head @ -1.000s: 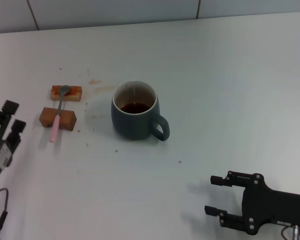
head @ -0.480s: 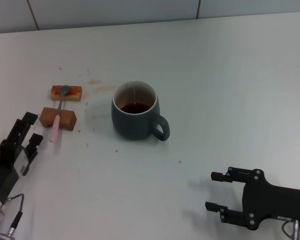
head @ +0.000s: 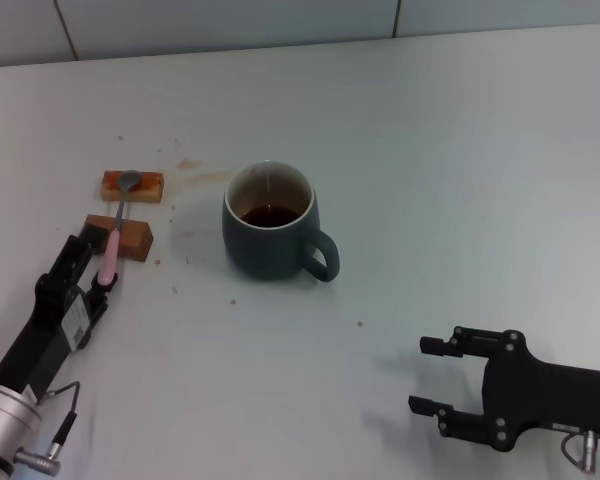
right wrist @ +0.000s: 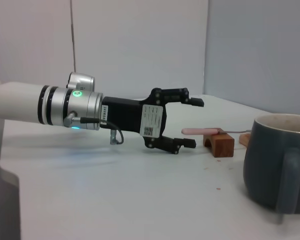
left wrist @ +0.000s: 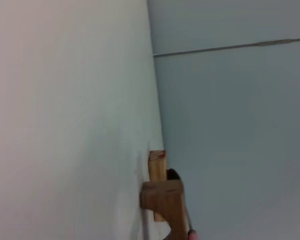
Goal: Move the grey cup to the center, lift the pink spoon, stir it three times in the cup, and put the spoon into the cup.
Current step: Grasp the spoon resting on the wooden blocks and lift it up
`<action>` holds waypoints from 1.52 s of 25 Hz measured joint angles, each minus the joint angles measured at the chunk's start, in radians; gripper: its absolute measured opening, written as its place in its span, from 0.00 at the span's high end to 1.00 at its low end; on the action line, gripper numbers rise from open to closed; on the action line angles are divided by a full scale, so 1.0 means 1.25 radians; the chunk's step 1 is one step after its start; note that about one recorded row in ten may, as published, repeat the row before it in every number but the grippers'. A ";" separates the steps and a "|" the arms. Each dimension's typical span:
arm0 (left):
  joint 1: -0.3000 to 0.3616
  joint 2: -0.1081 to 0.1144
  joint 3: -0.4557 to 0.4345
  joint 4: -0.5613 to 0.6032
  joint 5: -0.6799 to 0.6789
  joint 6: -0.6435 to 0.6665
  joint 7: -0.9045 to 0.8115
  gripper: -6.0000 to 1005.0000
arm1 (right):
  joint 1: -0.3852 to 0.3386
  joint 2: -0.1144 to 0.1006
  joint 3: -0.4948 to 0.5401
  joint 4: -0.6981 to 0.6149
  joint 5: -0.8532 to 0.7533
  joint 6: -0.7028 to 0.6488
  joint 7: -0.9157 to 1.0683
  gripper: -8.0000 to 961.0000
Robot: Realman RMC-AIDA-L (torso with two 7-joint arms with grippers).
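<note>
Blue-grey glazed ceramic, that's the grey cup (head: 269,222): a rounded mug sitting a bit left of centre in the head view, pale inside, dark brown liquid low in it, loop handle sticking out toward the lower right. Off to its left the pink spoon (head: 114,233) lies bridged across two small brown wooden blocks (head: 128,211), its grey metal bowl resting on the farther block and the slim pale pink handle running over the nearer one toward the lower left. The left gripper (head: 93,265) is right at that handle's tip; in the right wrist view its black fingers (right wrist: 192,101) are clearly spread, one above and one below the handle end, not gripping it. The right gripper (head: 426,375) sits low in the lower right corner, well apart from the mug, fingers spread too. All of this is on a plain white table (head: 460,180) with a few brown drip stains near the blocks.
</note>
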 joint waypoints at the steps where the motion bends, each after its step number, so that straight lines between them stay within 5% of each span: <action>1: 0.000 0.000 -0.001 -0.002 0.000 -0.002 -0.001 0.20 | 0.002 0.000 0.000 0.000 0.000 0.002 0.001 0.34; 35: -0.033 -0.002 -0.022 -0.021 0.000 -0.023 -0.012 0.21 | 0.015 0.000 0.000 0.003 0.000 0.017 0.004 0.34; 38: -0.032 -0.001 -0.022 -0.021 -0.001 -0.026 -0.014 0.29 | 0.017 0.001 0.000 0.003 0.001 0.017 0.004 0.34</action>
